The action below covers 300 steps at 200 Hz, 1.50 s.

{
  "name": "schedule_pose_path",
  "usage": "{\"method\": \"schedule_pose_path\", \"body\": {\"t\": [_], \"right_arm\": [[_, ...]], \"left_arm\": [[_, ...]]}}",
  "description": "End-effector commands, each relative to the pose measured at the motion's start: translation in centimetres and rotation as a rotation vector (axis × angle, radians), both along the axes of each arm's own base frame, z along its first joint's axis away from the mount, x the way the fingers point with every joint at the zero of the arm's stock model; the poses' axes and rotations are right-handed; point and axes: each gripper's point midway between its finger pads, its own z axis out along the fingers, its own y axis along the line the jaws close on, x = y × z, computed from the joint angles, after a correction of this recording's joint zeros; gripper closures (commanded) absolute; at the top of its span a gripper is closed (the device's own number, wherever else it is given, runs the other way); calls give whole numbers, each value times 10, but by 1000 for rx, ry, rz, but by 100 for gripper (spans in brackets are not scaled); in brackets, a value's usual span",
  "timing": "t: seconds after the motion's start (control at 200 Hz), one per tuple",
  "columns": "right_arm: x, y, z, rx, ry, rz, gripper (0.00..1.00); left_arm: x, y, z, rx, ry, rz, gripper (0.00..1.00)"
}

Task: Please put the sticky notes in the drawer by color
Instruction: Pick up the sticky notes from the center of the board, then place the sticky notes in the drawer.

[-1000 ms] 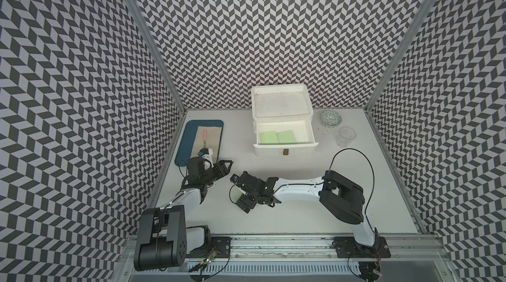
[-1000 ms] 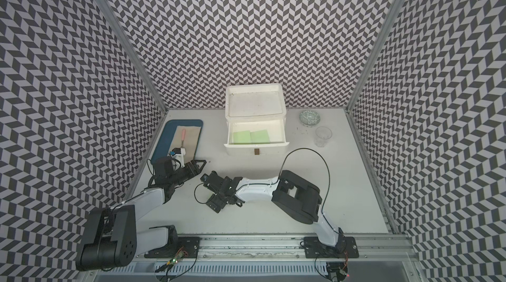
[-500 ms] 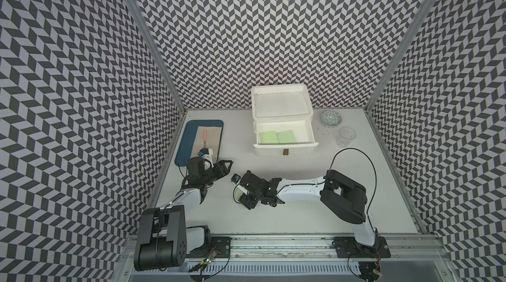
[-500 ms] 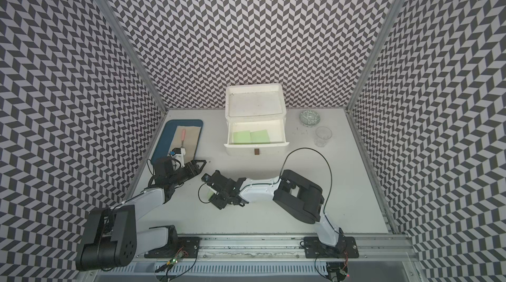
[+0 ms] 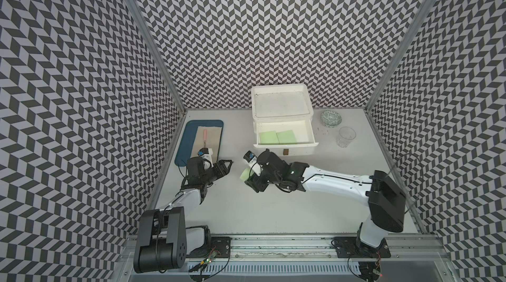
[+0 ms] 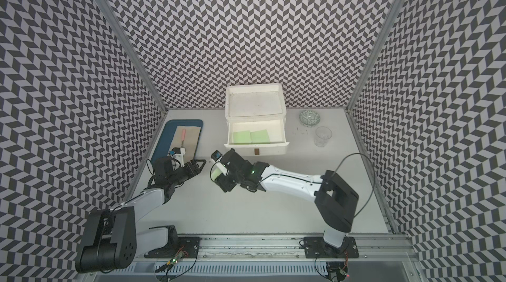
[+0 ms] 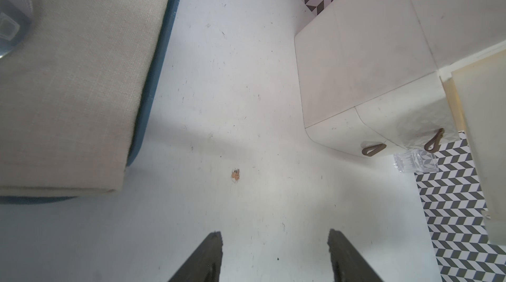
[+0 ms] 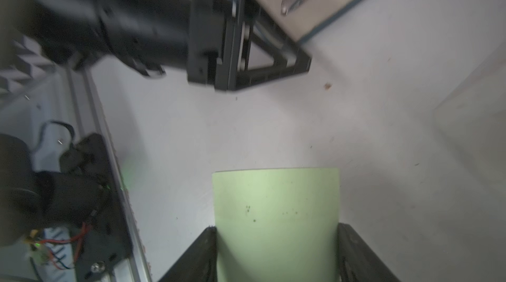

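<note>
My right gripper [image 5: 248, 179] is shut on a light green sticky note [image 5: 244, 179], which it holds by two opposite edges well above the table in front of the drawer [image 5: 282, 102]. The right wrist view shows the note [image 8: 275, 212] slightly bowed between the fingertips [image 8: 210, 235]. The chest's upper drawer stands pulled out, with two green sticky notes [image 5: 269, 137] [image 5: 286, 136] lying side by side in it. My left gripper [image 5: 228, 164] hovers open and empty beside the blue tray; bare table shows between its fingers [image 7: 216, 242]. No other sticky notes are in view.
A blue tray [image 5: 183, 148] at the left holds a beige cloth [image 5: 212, 138] and a pink-handled spoon [image 5: 204, 135]. A patterned bowl [image 5: 331, 117] and a clear glass [image 5: 346, 137] stand right of the chest. The two grippers are close together.
The right gripper's jaws came in from wide open onto the green note, and it has moved slightly towards the drawer. The left arm has not moved.
</note>
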Motion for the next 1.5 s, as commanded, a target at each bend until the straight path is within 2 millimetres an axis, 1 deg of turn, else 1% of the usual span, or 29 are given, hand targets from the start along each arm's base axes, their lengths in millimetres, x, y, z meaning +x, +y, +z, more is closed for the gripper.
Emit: {"method": "schedule_pose_path", "body": {"t": [0.0, 0.035, 0.08, 0.12, 0.155, 0.22, 0.27, 0.31, 0.416, 0.576, 0.826, 0.916, 1.017, 1.077, 1.137, 1.197, 1.277, 1.392, 1.497], "right_arm": [[30, -24, 100, 262, -99, -111, 30], [42, -39, 120, 321, -138, -172, 28], [53, -60, 144, 398, -196, -241, 28], [64, -80, 158, 444, -221, -310, 28], [76, -96, 165, 474, -224, -362, 28], [95, -118, 170, 494, -231, -447, 28], [109, -132, 166, 467, -251, -522, 28], [118, -138, 162, 448, -255, -554, 28], [137, -145, 145, 406, -248, -604, 28], [152, -147, 120, 336, -237, -641, 28], [157, -149, 96, 275, -219, -654, 26], [155, -150, 91, 278, -212, -654, 24], [152, -151, 89, 286, -214, -651, 20], [150, -154, 89, 287, -220, -657, 17], [149, -158, 90, 286, -229, -664, 14], [146, -161, 94, 289, -240, -665, 12], [140, -166, 100, 305, -256, -665, 11], [129, -171, 107, 334, -264, -653, 10], [114, -174, 114, 406, -253, -624, 11]], "left_arm": [[0, -3, 1, 7, -21, -19, 35], [0, -3, 1, 4, -21, -21, 35], [0, -4, 1, 2, -20, -24, 35], [0, -5, 2, 0, -22, -26, 35], [0, -5, 2, 0, -22, -26, 35], [0, -5, 2, 0, -24, -27, 36], [0, -6, 2, 0, -23, -29, 35], [0, -6, 3, 0, -25, -29, 36], [-1, -6, 3, 3, -26, -29, 35], [-1, -5, 2, 9, -24, -28, 35], [0, -5, 2, 12, -22, -29, 36], [0, -4, 5, 19, -38, -21, 36], [3, 0, 10, 19, -52, 6, 36], [9, 0, 19, 10, -52, 11, 36], [16, 0, 35, -11, -71, 22, 36], [22, 1, 56, -35, -106, 48, 36], [31, 0, 88, -42, -168, 78, 36], [45, 0, 138, 0, -249, 128, 35], [60, -9, 183, -17, -320, 135, 35]]}}
